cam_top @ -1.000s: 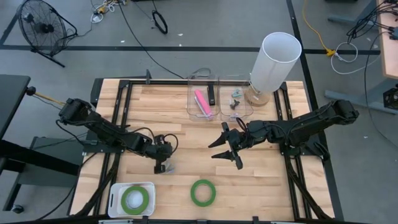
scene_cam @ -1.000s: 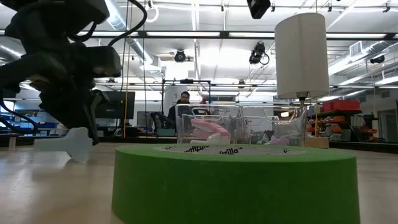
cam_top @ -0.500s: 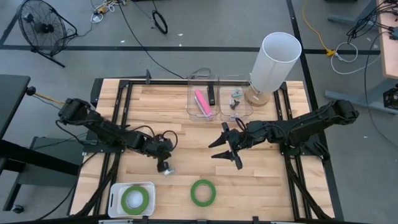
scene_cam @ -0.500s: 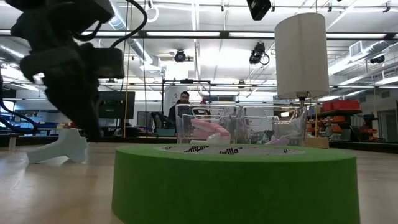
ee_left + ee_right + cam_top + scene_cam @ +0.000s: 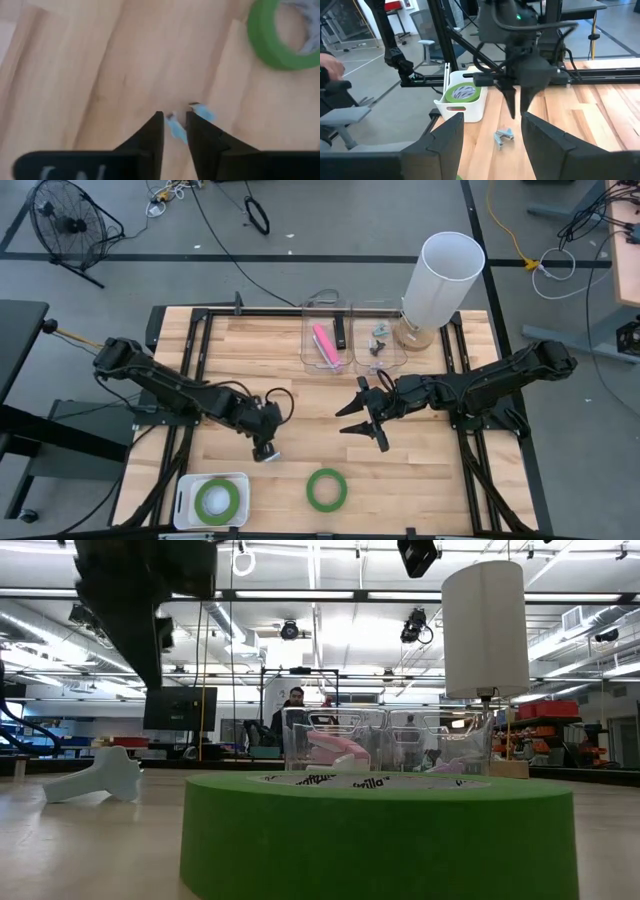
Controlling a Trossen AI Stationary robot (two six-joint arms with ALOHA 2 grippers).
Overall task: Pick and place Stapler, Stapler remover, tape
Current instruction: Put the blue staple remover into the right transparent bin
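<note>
Staple remover point(image 5: 270, 454), pale blue-grey, lies on the bare wooden table point(image 5: 250, 350), between the white bin point(image 5: 185, 492) and the loose green tape roll point(image 5: 326, 489). Seen from the right wrist, it point(image 5: 503, 136) lies flat, its long axis running roughly along the boards, one end splayed wider than the other; which end is the claw cannot be told. The left gripper point(image 5: 264, 442) hangs just above it, clear of it in the low view, where the remover point(image 5: 95, 776) rests on the table with the arm raised over it. From the left wrist, the two fingers point(image 5: 155, 131) stand nearly closed, a narrow gap between them, holding nothing, the remover point(image 5: 176, 125) showing below them. The right gripper point(image 5: 366, 422) waits mid-table with jaws spread wide. A second green roll point(image 5: 218, 499) sits in the white bin. A pink stapler point(image 5: 324, 345) lies in the left clear container point(image 5: 308, 310), long axis running away from the front edge.
</note>
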